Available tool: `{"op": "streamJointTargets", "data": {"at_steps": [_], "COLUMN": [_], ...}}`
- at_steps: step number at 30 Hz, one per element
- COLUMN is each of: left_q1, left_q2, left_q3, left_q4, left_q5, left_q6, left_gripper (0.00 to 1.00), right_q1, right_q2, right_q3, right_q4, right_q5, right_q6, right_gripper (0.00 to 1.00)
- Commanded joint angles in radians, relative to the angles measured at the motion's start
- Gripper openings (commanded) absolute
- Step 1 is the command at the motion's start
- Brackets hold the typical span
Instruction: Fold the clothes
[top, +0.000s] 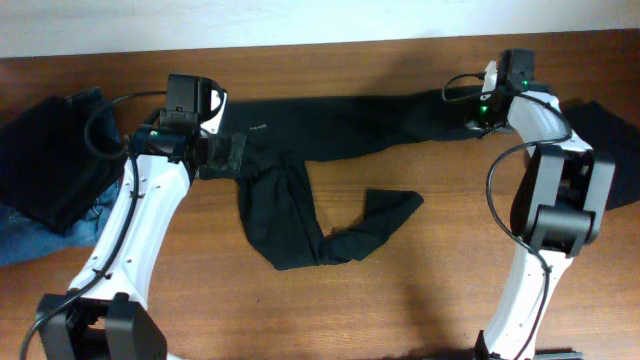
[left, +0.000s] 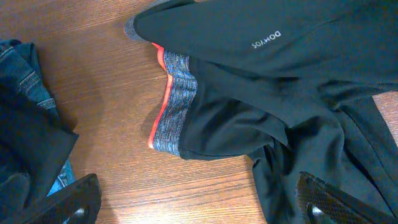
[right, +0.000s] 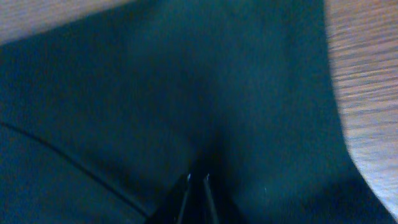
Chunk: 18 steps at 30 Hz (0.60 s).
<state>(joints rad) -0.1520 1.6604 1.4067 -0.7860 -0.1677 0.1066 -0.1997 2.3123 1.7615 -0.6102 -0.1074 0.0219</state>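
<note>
Nearest, one leg of the black trousers (top: 290, 215) lies doubled back on the wooden table (top: 450, 300), its cuff pointing to 3 o'clock. Farther back, the left gripper (top: 232, 155) hangs over the grey, red-trimmed waistband (left: 177, 99), fingers spread wide, holding nothing. Blue jeans (top: 30, 235) lie at its 8 o'clock. Farthest, at the table's 2 o'clock, the right gripper (right: 197, 179) has its fingers clamped on the other leg's end.
</note>
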Motion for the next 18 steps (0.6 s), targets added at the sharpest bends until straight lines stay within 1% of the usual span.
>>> {"op": "streamJointTargets", "data": {"at_steps": [1,4,5,9,11,14,15,18], "left_q1": [-0.002,-0.002,-0.002,-0.002,-0.002,-0.002,-0.002,-0.002], "left_q2": [-0.023,-0.023,-0.023,-0.023,-0.023,-0.023,-0.023,-0.023], "left_q3": [0.011,0.011,0.011,0.011,0.011,0.011,0.011,0.011], "left_q4": [-0.001,-0.001,-0.001,-0.001,-0.001,-0.001,-0.001,-0.001], "left_q5": [0.008,0.008,0.008,0.016,0.023,0.023,0.023,0.023], "left_q6": [-0.017,-0.017,-0.017,-0.017,-0.017,-0.017,-0.016,-0.016], "left_gripper": [0.99,0.99,0.99,0.99,0.99,0.99,0.99,0.99], "right_q1": [0.01,0.01,0.01,0.01,0.01,0.01,0.009,0.005], "right_q2": [0.058,0.089,0.1,0.122,0.124,0.124,0.124,0.124], "right_q3": [0.01,0.01,0.01,0.01,0.01,0.01,0.011,0.012], "right_q4": [0.027,0.078,0.105,0.201,0.244,0.288,0.298,0.326], "right_q5": [-0.016,-0.016,-0.016,-0.013,-0.013,-0.013,-0.012,-0.012], "right_q6": [-0.007,-0.006,-0.006,0.001,0.002,0.005,0.005,0.005], "right_gripper": [0.13,0.13,0.15,0.31,0.41,0.44,0.46,0.47]}}
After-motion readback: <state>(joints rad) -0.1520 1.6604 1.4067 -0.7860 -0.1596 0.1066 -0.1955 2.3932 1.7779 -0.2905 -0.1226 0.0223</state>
